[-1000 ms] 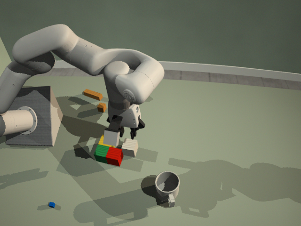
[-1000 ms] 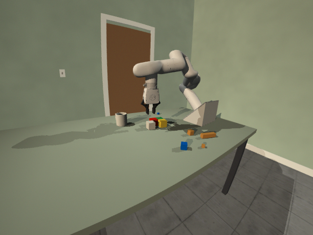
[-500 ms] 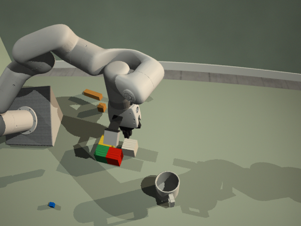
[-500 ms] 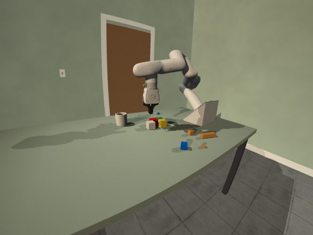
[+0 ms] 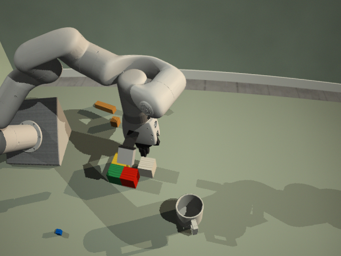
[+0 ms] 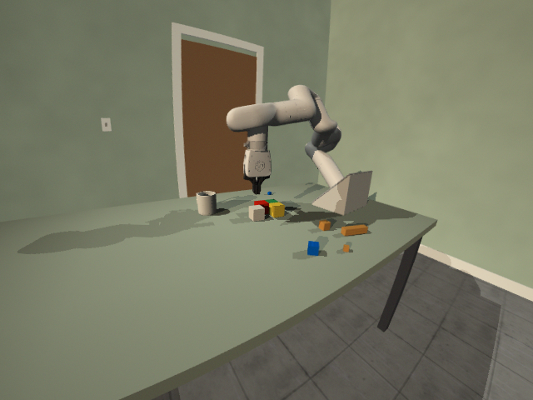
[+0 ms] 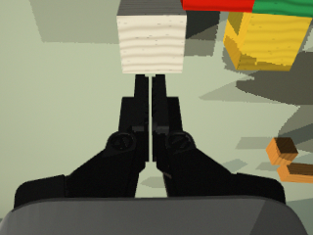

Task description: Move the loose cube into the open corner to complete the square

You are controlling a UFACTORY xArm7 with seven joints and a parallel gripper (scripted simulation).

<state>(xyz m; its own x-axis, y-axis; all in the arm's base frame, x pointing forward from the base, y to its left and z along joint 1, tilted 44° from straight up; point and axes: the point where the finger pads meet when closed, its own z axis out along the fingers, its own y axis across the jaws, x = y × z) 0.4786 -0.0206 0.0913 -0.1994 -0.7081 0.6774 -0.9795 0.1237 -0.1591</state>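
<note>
The red cube [image 5: 130,176] [image 6: 260,203], green cube [image 5: 115,173] [image 6: 271,200] and yellow cube [image 5: 115,159] [image 6: 276,209] [image 7: 268,42] form an L on the table. The loose white cube [image 5: 147,166] [image 6: 256,212] [image 7: 152,42] lies just beside the open corner. It is near the red cube and apart from the yellow one. My gripper [image 5: 143,151] [image 6: 256,188] [image 7: 150,93] is shut and empty. Its tips hang above the table just behind the white cube's outer side, pointing down.
A grey mug [image 5: 189,209] [image 6: 206,202] stands apart from the cubes. Orange blocks [image 5: 104,106] [image 5: 115,121] [image 6: 354,229] [image 6: 324,225] and a small blue cube [image 5: 58,231] [image 6: 313,247] lie scattered. The arm's wedge-shaped base [image 5: 41,129] [image 6: 344,193] stands beyond the yellow cube.
</note>
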